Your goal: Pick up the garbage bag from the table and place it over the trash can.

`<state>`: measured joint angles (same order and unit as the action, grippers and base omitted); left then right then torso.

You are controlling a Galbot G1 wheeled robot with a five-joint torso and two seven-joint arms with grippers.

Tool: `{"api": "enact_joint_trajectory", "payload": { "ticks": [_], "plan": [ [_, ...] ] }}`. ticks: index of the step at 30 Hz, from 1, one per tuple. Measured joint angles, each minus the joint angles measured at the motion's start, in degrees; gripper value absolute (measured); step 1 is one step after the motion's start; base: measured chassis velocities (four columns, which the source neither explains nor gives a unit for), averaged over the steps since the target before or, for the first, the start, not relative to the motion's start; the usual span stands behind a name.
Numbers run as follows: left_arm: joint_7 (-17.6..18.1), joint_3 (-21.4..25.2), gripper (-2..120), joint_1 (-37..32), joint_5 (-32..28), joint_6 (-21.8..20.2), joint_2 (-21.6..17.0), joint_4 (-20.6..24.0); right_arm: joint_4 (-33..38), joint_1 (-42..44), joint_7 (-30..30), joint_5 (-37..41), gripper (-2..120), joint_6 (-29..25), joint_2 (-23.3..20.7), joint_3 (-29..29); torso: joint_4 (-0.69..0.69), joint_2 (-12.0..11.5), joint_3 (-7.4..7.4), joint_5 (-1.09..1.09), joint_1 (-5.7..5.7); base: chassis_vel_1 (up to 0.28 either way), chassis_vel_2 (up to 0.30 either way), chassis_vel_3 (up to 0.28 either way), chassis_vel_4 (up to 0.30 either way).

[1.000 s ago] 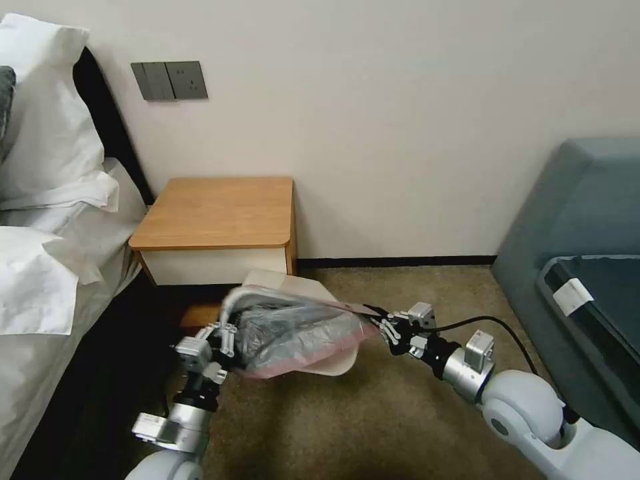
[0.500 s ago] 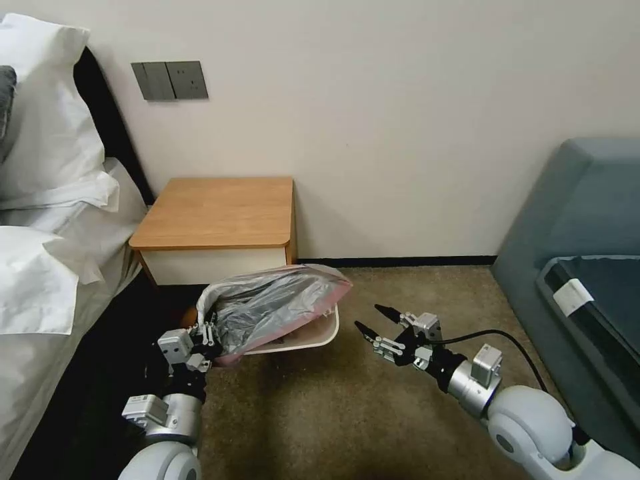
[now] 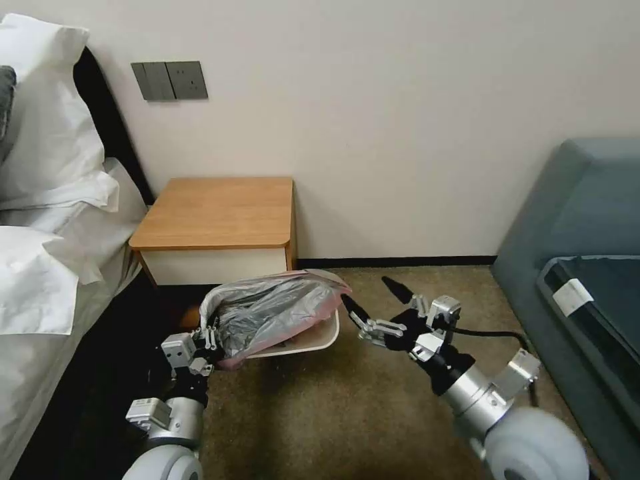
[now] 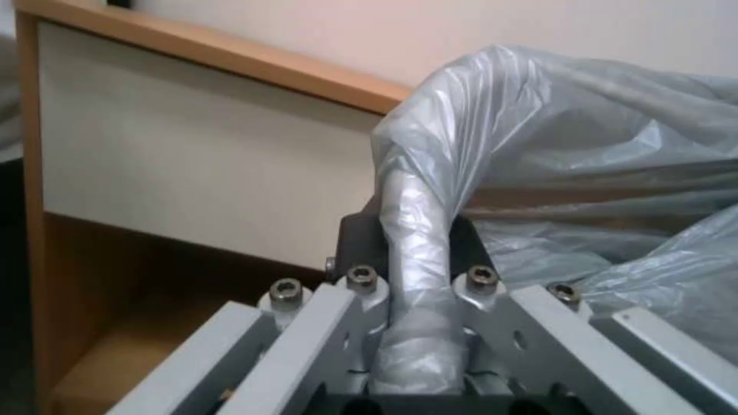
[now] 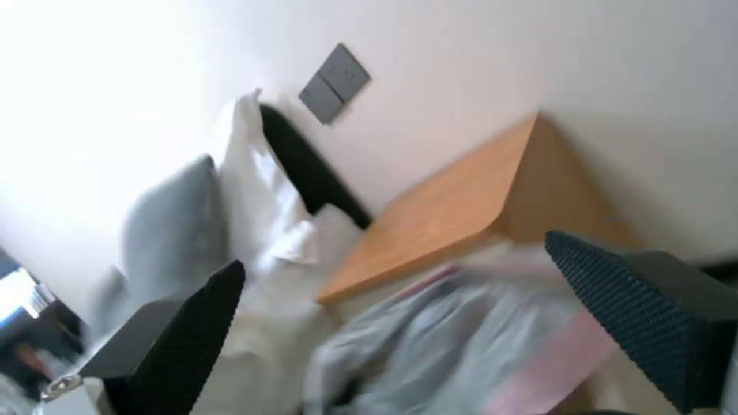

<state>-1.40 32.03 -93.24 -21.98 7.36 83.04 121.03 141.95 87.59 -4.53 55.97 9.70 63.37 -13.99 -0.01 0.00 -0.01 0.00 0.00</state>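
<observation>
The garbage bag (image 3: 277, 310) lies draped over the trash can (image 3: 313, 342), which stands tilted on the carpet (image 3: 347, 413) just in front of the counter (image 3: 217, 213), below its front right corner. The grey film is bunched and wrinkled over the bin's mouth, and its pink rim runs along the side nearest the right arm. A strip of the bin's cream rim shows bare under the bag on that same side.

The left pincer (image 3: 208, 340) sits at the bag's near left end, clamped on the plastic. In the left wrist view its fingers (image 4: 361, 282) stand close on both sides of a twisted rope of film (image 4: 415, 253) that rises from between them into the billowed bag, with the counter's white drawer front (image 4: 192, 167) behind.

The right pincer (image 3: 373, 301) hangs in the air just beside the bin's right side, its jaws spread wide and holding nothing. One black fingertip (image 3: 350, 305) points close to the bag's pink edge, but whether it touches I cannot tell. The right wrist view looks between the two dark pads (image 5: 615, 300) toward the bag, the counter and the bed (image 3: 53, 253).

No readable writing or brand mark is visible; a grey switch plate (image 3: 169, 80) on the wall is unmarked.
</observation>
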Motion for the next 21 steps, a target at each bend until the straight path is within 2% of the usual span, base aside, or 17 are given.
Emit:
{"api": "enact_joint_trajectory", "payload": {
  "ticks": [2, 3, 8, 10, 21],
  "plan": [
    [-0.76, -0.08, 3, -0.01, 0.6, 0.96, 0.0, -0.37, 0.25, 1.69, -1.49, 1.82, 98, 0.04, 1.96, 3.76, 0.01, 0.0, 0.0, -0.01, 0.0, 0.0, 0.0, 0.0, 0.0],
    [-0.76, -0.08, 3, -0.01, 0.6, 0.96, 0.0, -0.37, 0.25, 1.69, -1.49, 1.82, 98, 0.04, 1.96, 3.76, 0.01, 0.0, 0.0, -0.01, 0.0, 0.0, 0.0, 0.0, 0.0],
    [-1.43, -0.09, 3, -0.1, 1.39, 2.08, 0.34, -0.74, -1.53, 5.41, -0.59, -3.36, 93, 0.12, 5.0, 10.61, 0.01, 0.0, 0.0, -0.01, 0.0, 0.0, 0.0, 0.0, 0.0],
    [-1.51, -0.08, 3, -0.08, 1.45, 2.23, 0.54, -0.79, -3.06, 6.01, 0.04, -5.76, 99, -0.09, 6.08, 12.37, 0.01, 0.0, 0.0, -0.01, 0.0, 0.0, 0.0, 0.0, 0.0],
    [-1.7, 0.07, 3, -0.5, 0.81, 2.54, 0.51, -0.55, -8.3, 3.77, 0.55, -7.39, 100, -0.97, 9.28, 11.72, 0.01, 0.0, 0.01, 0.0, 0.0, 0.0, 0.0, 0.0, 0.0]
  ]
}}
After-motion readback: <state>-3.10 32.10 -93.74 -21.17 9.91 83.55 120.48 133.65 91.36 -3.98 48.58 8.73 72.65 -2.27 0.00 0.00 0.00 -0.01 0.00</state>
